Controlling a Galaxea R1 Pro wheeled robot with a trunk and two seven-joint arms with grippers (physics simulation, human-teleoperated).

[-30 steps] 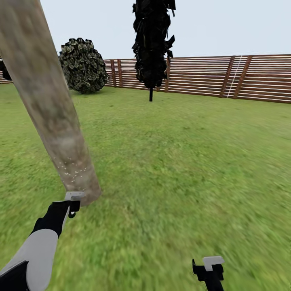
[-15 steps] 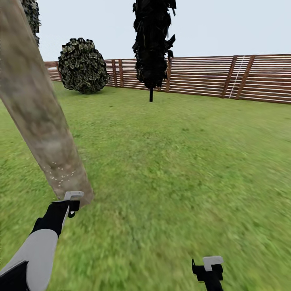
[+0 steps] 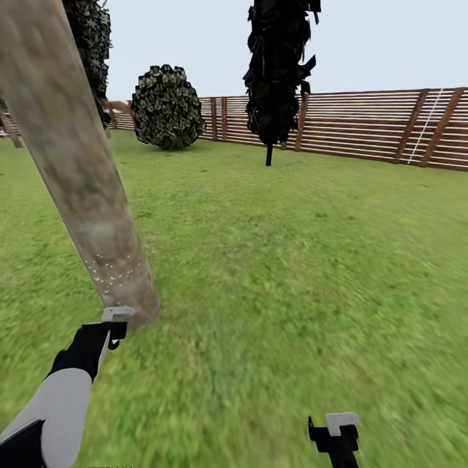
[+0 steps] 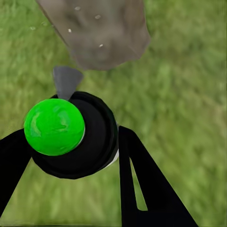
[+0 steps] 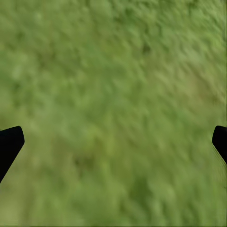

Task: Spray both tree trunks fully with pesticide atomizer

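Observation:
A pale grey-brown mottled tree trunk (image 3: 81,188) leans across the left of the head view, with whitish specks near its base. My left gripper (image 3: 117,323) sits right at that base. In the left wrist view it is shut on the pesticide atomizer (image 4: 90,146), a black round bottle whose top shows bright green, with a grey nozzle toward the trunk (image 4: 101,33). My right gripper (image 3: 335,430) hangs low at the right over the grass floor (image 3: 292,273), open, its fingers (image 5: 9,144) wide apart with only grass between them.
A brown slat fence (image 3: 364,123) runs along the back. A near-black conifer (image 3: 279,71) and a round bush (image 3: 168,107) stand before it. Another dark green crown (image 3: 91,39) shows behind the trunk at the upper left. Open lawn spreads to the right.
The whole view has shifted, with the bush, conifer and fence sliding right, so the camera has turned left. Both arms keep their places in the picture, and the left gripper stays at the trunk's base.

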